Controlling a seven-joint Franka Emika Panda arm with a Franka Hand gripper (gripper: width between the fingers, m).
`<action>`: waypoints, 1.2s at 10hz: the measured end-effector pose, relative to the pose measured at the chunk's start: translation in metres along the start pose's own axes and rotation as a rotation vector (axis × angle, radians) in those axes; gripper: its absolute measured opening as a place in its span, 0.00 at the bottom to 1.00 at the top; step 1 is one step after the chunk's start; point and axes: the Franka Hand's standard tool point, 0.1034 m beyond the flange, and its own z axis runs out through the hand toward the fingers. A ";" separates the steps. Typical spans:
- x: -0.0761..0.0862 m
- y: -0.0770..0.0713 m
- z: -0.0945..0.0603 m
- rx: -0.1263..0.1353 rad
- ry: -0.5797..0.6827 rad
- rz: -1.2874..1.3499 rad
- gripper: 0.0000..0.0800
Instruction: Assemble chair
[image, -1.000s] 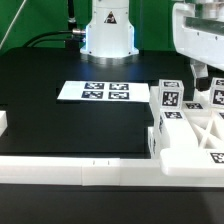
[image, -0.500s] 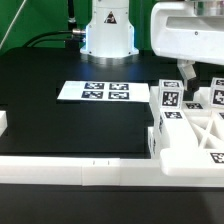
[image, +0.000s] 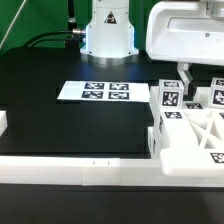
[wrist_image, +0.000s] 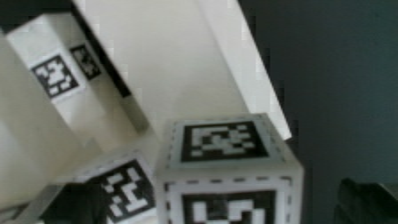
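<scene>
A: What do we get from the exterior view that the wrist view leaves out?

B: The whole layout. We see the black table (image: 60, 105), the marker board (image: 95, 92) lying flat near its middle with four tags, the white base of the arm (image: 108, 30) behind it, and a long white rail (image: 70, 168) along the near edge. The chair parts (image: 190, 125) are bunched at the exterior view's right: an X-braced frame (image: 205, 135) close to the rail, and upright tagged blocks (image: 168, 97) just behind it.

A: And the gripper?

B: The gripper (image: 200, 78) hangs over those blocks under its large white housing. We make out one dark finger (image: 186, 72) coming down just beside the tagged block; the other finger is hard to pick out near the picture's edge. The fingers stand wide apart, and we see nothing held between them.

A: So what does the wrist view add?

B: Closeness. There we look straight down on a square block end (wrist_image: 226, 142) carrying a tag on top and another on its side, with a long white bar (wrist_image: 178, 60) slanting away beside it and further tagged faces (wrist_image: 63, 70) next to that. The fingertips themselves show at the lower corners of that view, but we cannot tell which chair part each face belongs to.
</scene>
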 end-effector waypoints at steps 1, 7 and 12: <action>0.001 0.001 0.000 0.000 0.001 -0.036 0.78; 0.001 0.002 0.000 0.001 0.000 0.045 0.36; -0.001 0.005 0.001 0.029 0.027 0.545 0.36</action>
